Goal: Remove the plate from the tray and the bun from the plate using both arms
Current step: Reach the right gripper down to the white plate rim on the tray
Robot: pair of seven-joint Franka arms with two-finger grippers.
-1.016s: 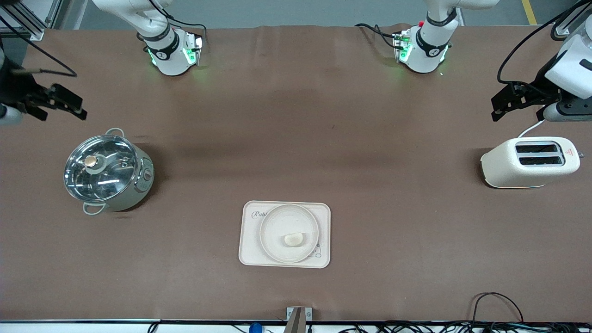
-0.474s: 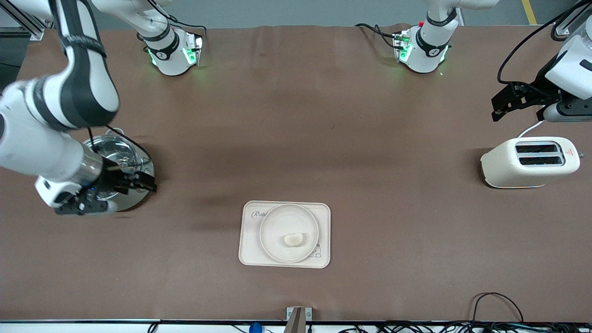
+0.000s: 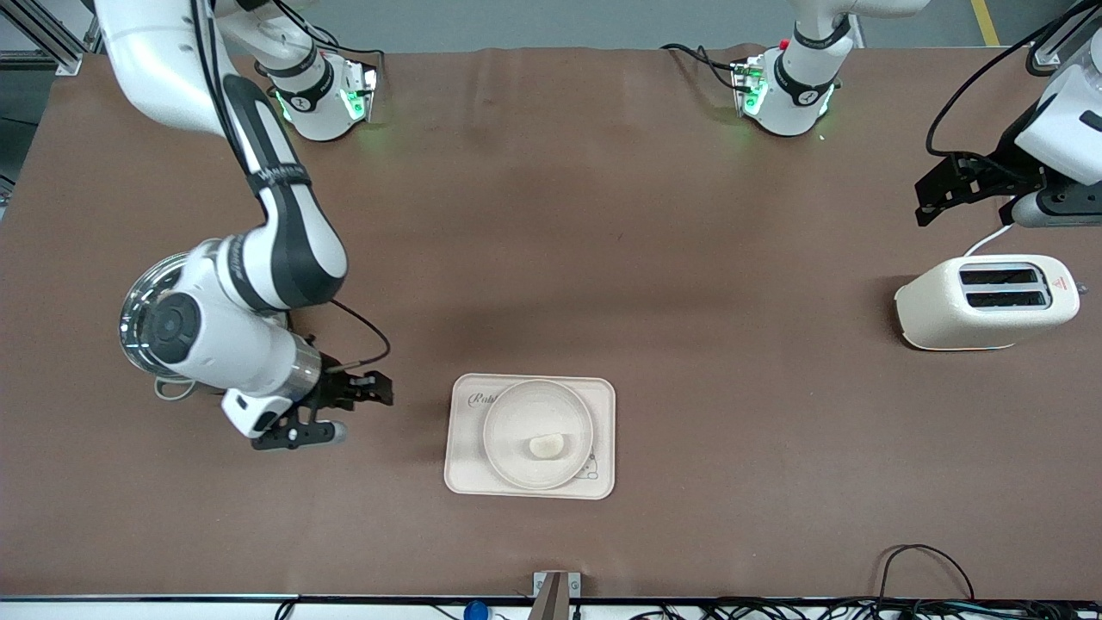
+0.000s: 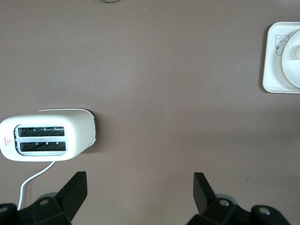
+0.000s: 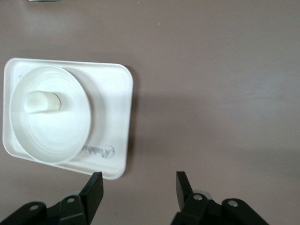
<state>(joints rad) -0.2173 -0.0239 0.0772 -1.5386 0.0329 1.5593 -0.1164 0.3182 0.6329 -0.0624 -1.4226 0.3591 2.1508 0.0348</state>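
The round cream plate (image 3: 538, 435) rests on the rectangular cream tray (image 3: 463, 472), near the front-camera edge at mid-table. The small pale bun (image 3: 547, 445) lies on the plate. In the right wrist view the plate (image 5: 47, 140), the bun (image 5: 41, 101) and the tray (image 5: 115, 122) all show. My right gripper (image 3: 374, 390) is open and empty, over bare table between the pot and the tray; its own view shows it too (image 5: 138, 185). My left gripper (image 3: 934, 196) is open and empty, waiting above the table near the toaster; its own view shows it too (image 4: 139, 185).
A steel pot with a glass lid (image 3: 142, 297) stands toward the right arm's end, partly covered by the right arm. A cream toaster (image 3: 986, 301) with a white cord stands toward the left arm's end and shows in the left wrist view (image 4: 44, 138).
My right arm has swung from the table's edge past the pot toward the tray, its gripper now close beside the tray. The left arm, plate and bun have not moved.
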